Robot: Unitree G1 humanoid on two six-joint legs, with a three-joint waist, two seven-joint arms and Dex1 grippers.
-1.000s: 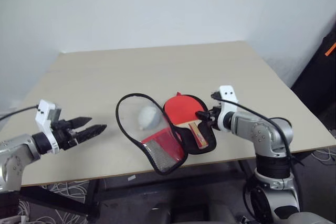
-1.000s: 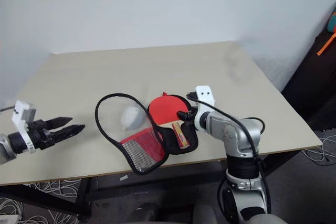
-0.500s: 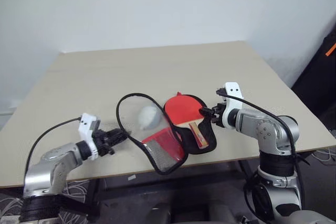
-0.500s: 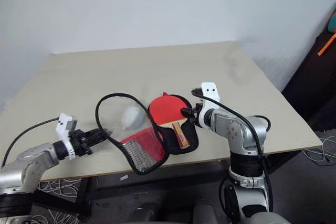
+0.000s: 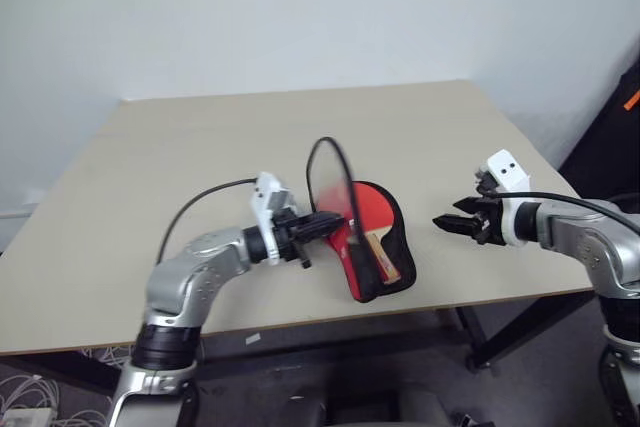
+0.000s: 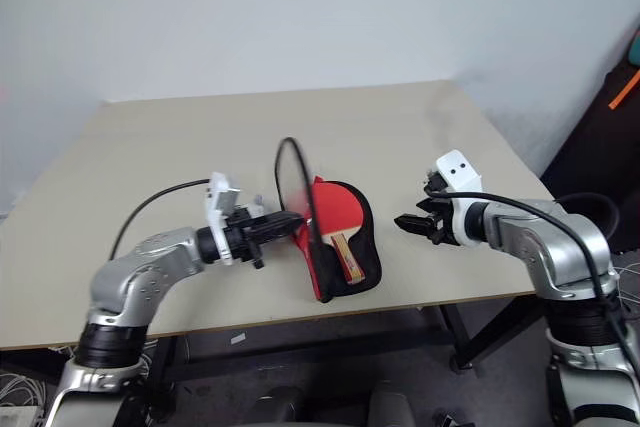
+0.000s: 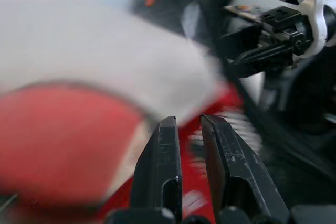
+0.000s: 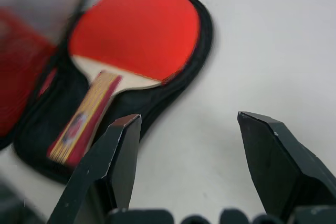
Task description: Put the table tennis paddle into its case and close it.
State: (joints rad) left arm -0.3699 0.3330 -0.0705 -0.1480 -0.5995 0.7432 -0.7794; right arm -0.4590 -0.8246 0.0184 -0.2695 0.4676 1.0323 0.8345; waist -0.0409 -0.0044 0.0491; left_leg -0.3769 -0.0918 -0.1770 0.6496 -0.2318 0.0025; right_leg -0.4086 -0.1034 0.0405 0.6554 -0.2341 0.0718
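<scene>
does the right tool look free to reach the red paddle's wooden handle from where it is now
Probably not for long: the right tool hangs open beside the case, but the raised red fabric flap stands beside the red-faced paddle's wooden handle.

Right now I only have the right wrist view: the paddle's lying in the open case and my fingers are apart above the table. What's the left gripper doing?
Observer: The left gripper is nearly shut, pushing against the face of the case's flap.
Operator: How does the flap stand?
Observer: Roughly upright, raised beside the table tennis paddle and not folded over it.
Operator: Is my right gripper in the way of closing?
Observer: From the head views, the right gripper hangs open to the right of the case, with bare table between them.
</scene>
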